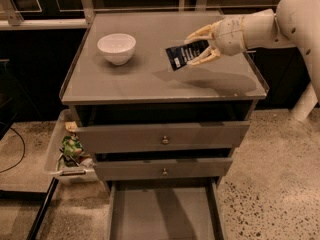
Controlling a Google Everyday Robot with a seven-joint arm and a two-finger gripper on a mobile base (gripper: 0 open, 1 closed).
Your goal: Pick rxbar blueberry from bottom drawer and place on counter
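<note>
The bottom drawer [160,215] stands pulled out at the near edge of the scene, its floor bare. The rxbar blueberry [179,57] is already out of it and up over the surface [150,79]. It hangs in the air right of centre, tilted, with its shadow on the grey top beneath it. The pincer [192,50] reaches in from the right and holds the bar by its right end, one finger above and one below. The pick therefore looks done and the placing step is in hand. The next move calls for lowering the bar until it lies flat on the open patch below, then spreading the fingers and drawing back to the right, well apart from the bowl [116,47].

On the floor at far left sits a pale plastic bin [54,156] with crumpled green wrappers inside. The bowl is white, round, smooth and glossy, probably ceramic, and rests on the left half of the top. The surface is flat, matte grey, with a thin raised lip and a worn, paler front edge. Below it are two grey drawer fronts, each with a small round metal knob [164,140]. The bar is a thin, flat rectangle in dark navy film with small white print, likely light and a little slippery. The pincer's fingers are pale, curved and ribbed, on a smooth cream arm [280,19].
</note>
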